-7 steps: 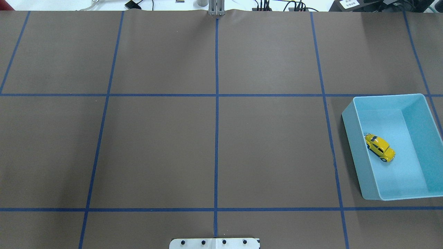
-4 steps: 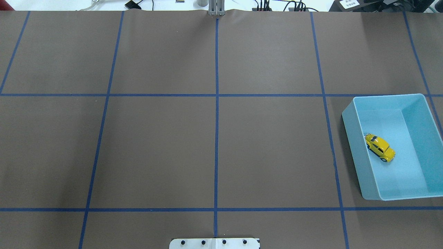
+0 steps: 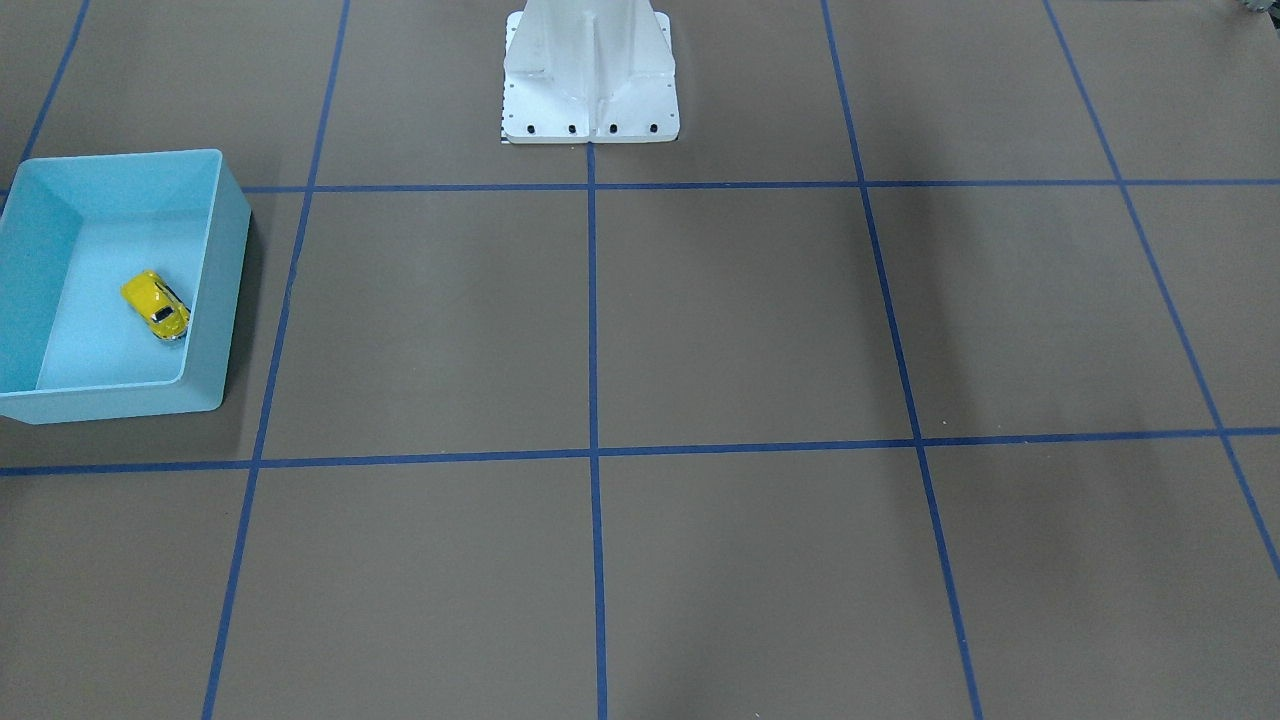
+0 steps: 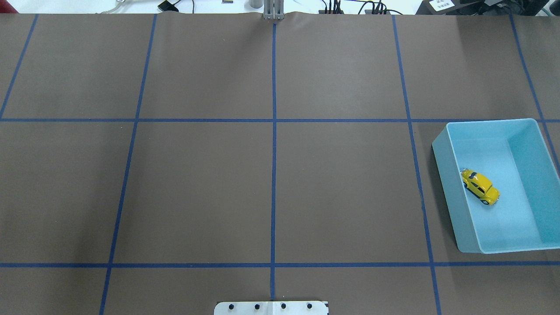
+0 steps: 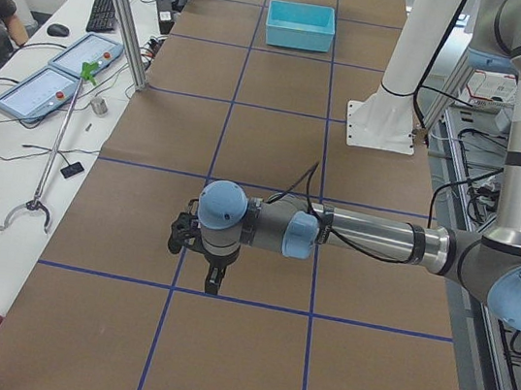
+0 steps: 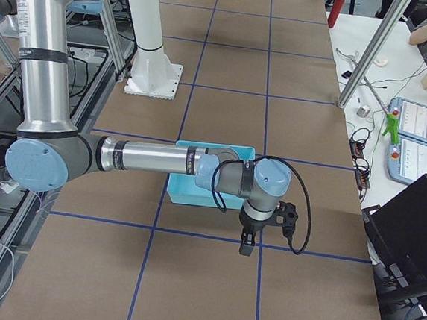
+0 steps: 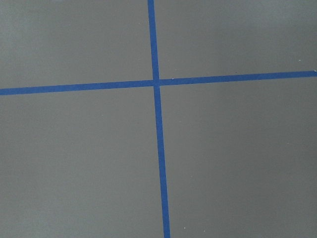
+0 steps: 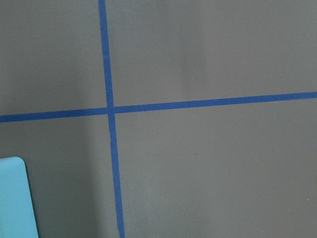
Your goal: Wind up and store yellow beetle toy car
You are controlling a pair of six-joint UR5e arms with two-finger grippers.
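The yellow beetle toy car (image 4: 480, 187) lies inside the light blue bin (image 4: 442, 175) at the table's right, near the bin's left wall; it also shows in the front-facing view (image 3: 156, 305). No gripper shows in the overhead or front-facing views. In the exterior left view my left gripper (image 5: 211, 283) hangs over bare table far from the bin (image 5: 301, 24). In the exterior right view my right gripper (image 6: 247, 245) hangs on the near side of the bin (image 6: 184, 193). I cannot tell whether either is open or shut. Neither touches the car.
Brown table paper with blue tape grid lines. The white robot base (image 3: 590, 70) stands at the table's middle edge. A corner of the bin (image 8: 15, 198) shows in the right wrist view. Operator desks with control panels (image 5: 57, 76) lie beyond the far edge.
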